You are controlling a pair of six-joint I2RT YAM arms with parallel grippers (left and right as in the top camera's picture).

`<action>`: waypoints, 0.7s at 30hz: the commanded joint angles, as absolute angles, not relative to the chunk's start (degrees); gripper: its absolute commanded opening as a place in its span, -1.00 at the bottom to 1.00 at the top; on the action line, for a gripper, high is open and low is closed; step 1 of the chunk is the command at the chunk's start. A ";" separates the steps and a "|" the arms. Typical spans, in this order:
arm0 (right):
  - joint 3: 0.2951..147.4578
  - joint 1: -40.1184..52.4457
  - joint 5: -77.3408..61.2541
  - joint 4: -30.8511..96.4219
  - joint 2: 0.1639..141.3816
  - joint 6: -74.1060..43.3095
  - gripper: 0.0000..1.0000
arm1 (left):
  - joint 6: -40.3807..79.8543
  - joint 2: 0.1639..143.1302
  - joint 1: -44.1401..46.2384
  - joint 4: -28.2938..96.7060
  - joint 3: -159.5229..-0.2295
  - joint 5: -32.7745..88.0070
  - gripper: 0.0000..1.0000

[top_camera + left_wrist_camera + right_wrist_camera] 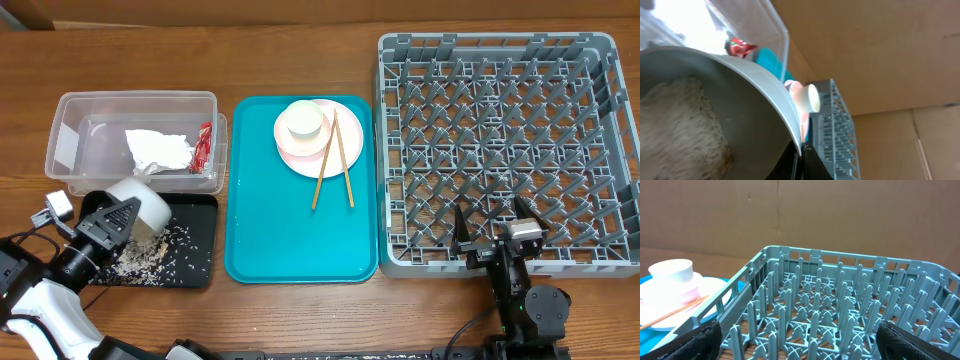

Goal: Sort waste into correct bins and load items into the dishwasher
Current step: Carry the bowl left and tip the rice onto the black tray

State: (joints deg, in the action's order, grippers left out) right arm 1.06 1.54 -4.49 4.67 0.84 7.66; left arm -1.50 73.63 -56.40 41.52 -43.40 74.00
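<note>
My left gripper is shut on the rim of the larger pale grey-white bowl and holds it tipped over the black tray. Rice scraps lie on that tray. In the left wrist view more rice clings inside the bowl, with my fingers pinching its rim. The clear tub holds the white tissue and red wrapper. A small white cup sits on the pink plate. My right gripper is open and empty over the grey dish rack's front edge.
The plate stands on a large teal serving tray, with two wooden chopsticks lying across plate and tray. The rack holds nothing among its pegs. A brown cardboard wall stands behind the table.
</note>
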 commanded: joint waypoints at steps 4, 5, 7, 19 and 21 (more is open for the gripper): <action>0.45 1.65 -4.62 4.38 0.23 7.55 1.00 | -2.44 74.65 -57.28 39.72 -43.09 84.18 -0.92; 0.45 1.65 -4.62 4.38 0.23 7.55 1.00 | -2.33 74.72 -57.36 39.57 -43.11 84.01 -0.92; 0.45 1.65 -4.62 4.38 0.23 7.55 0.99 | -2.39 74.74 -57.43 39.51 -43.09 83.81 -0.92; 0.45 1.65 -4.62 4.38 0.23 7.55 1.00 | 1.69 74.74 -57.43 35.27 -43.11 90.54 -0.92; 0.45 1.65 -4.62 4.38 0.23 7.55 1.00 | 1.69 74.74 -57.43 35.27 -43.11 90.52 -0.92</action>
